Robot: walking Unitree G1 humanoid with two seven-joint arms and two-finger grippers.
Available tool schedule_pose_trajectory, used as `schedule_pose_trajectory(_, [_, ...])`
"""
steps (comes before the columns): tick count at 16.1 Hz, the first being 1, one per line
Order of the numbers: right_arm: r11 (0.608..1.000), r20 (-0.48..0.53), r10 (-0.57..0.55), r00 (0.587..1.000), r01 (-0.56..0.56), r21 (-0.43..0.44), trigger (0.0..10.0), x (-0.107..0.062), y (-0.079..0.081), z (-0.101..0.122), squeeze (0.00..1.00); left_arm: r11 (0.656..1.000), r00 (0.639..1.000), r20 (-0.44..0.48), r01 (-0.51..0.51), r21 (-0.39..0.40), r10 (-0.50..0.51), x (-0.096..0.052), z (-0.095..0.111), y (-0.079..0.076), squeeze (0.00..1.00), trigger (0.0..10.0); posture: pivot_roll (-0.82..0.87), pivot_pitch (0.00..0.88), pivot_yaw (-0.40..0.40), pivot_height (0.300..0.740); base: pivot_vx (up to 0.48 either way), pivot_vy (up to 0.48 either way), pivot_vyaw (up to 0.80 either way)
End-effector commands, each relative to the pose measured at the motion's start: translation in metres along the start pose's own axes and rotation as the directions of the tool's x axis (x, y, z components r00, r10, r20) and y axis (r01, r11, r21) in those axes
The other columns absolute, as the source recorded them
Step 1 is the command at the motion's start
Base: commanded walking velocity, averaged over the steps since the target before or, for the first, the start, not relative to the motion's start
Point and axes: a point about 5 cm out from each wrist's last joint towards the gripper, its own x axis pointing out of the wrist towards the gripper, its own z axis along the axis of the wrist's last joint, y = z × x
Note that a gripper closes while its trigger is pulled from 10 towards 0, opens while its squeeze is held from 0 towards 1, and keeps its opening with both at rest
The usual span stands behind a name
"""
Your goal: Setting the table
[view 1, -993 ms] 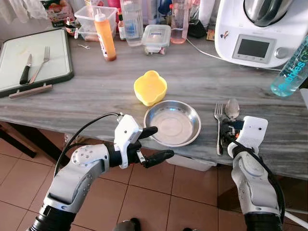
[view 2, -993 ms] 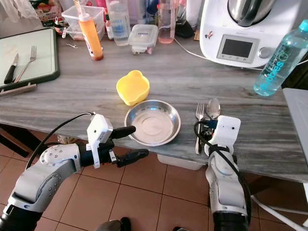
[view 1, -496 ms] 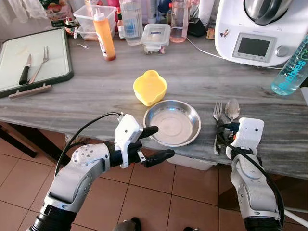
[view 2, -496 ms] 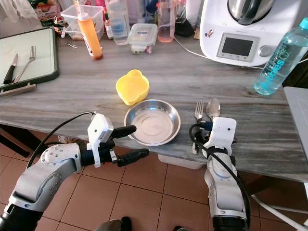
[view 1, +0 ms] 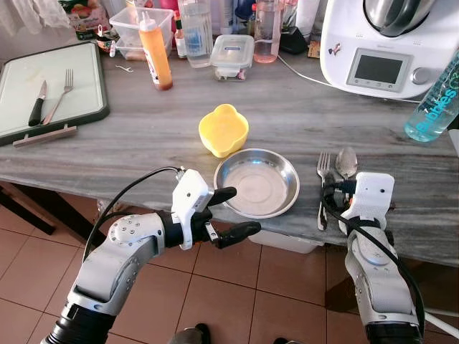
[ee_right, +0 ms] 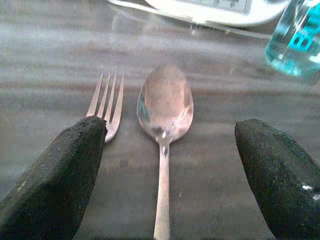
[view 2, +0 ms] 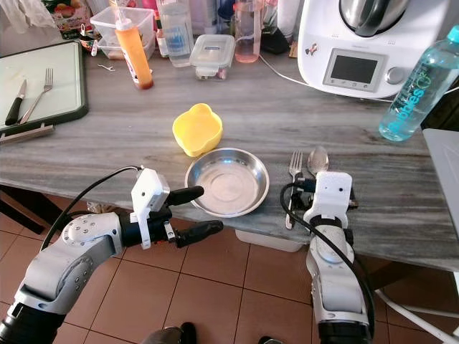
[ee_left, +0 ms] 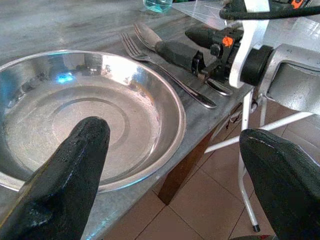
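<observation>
Right wrist view: right gripper (ee_right: 165,200) jaws wide, empty, straddling spoon (ee_right: 164,115) | fork (ee_right: 106,104) beside | left gripper (view 1: 233,213) open, empty

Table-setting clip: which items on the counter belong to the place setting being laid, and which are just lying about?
Place setting:
- steel plate
- yellow bowl
- fork and spoon, the spoon between the open right claw fingers
- left claw, open at the plate's edge

Lying about:
- sauce bottle
- lidded container
- kitchen machine
- water bottle
- tray with another fork and a knife
</observation>
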Motion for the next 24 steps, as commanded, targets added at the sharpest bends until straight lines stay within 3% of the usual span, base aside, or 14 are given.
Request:
schedule_pose_trajectory(1, [1.000, 0.088, 0.010, 0.996, -0.009, -0.006, 10.0, 0.000, 0.003, 0.016, 1.00, 1.000, 1.000, -0.002, 0.004, 0.019, -0.004, 0.001, 0.004, 0.000, 0.00, 10.0, 0.23, 0.164, 0.051, 0.740, 0.000, 0.000, 0.00])
schedule_pose_trajectory(5, [0.999, 0.235, 0.034, 0.971, -0.026, -0.038, 10.0, -0.004, 0.008, 0.043, 1.00, 1.000, 1.000, 0.006, 0.005, 0.021, -0.005, 0.003, 0.006, -0.001, 0.00, 10.0, 0.22, 0.157, 0.044, 0.740, 0.000, 0.000, 0.00])
schedule_pose_trajectory(8, [0.998, 0.285, 0.047, 0.957, -0.032, -0.057, 10.0, -0.014, 0.011, 0.054, 1.00, 1.000, 1.000, 0.014, -0.001, 0.021, 0.000, 0.005, 0.006, -0.001, 0.00, 10.0, 0.22, 0.149, 0.034, 0.740, 0.000, 0.000, 0.00])
schedule_pose_trajectory(13, [0.996, 0.309, 0.037, 0.951, -0.011, -0.085, 10.0, -0.046, 0.012, 0.051, 1.00, 0.997, 0.996, 0.065, -0.069, 0.027, 0.067, 0.008, 0.007, 0.009, 0.00, 10.0, 0.18, 0.133, 0.016, 0.740, 0.000, 0.000, 0.00])
schedule_pose_trajectory(19, [0.992, 0.252, -0.071, 0.965, 0.095, -0.085, 10.0, -0.074, -0.011, 0.037, 1.00, 0.995, 0.988, 0.114, -0.100, -0.022, 0.102, 0.009, 0.007, 0.012, 0.00, 10.0, 0.15, 0.097, -0.002, 0.740, 0.000, 0.000, 0.00])
schedule_pose_trajectory(22, [0.989, 0.258, -0.082, 0.963, 0.111, -0.097, 10.0, -0.074, -0.013, 0.040, 1.00, 0.973, 0.965, 0.134, -0.232, 0.021, 0.227, 0.011, 0.004, 0.018, 0.00, 10.0, 0.13, 0.097, 0.001, 0.740, 0.000, 0.000, 0.00])
schedule_pose_trajectory(24, [0.985, 0.260, -0.122, 0.958, 0.149, -0.089, 10.0, -0.075, -0.017, 0.042, 1.00, 0.933, 0.928, 0.174, -0.349, 0.087, 0.331, 0.009, 0.005, 0.028, 0.00, 10.0, 0.10, 0.100, 0.005, 0.740, 0.000, 0.000, 0.00])
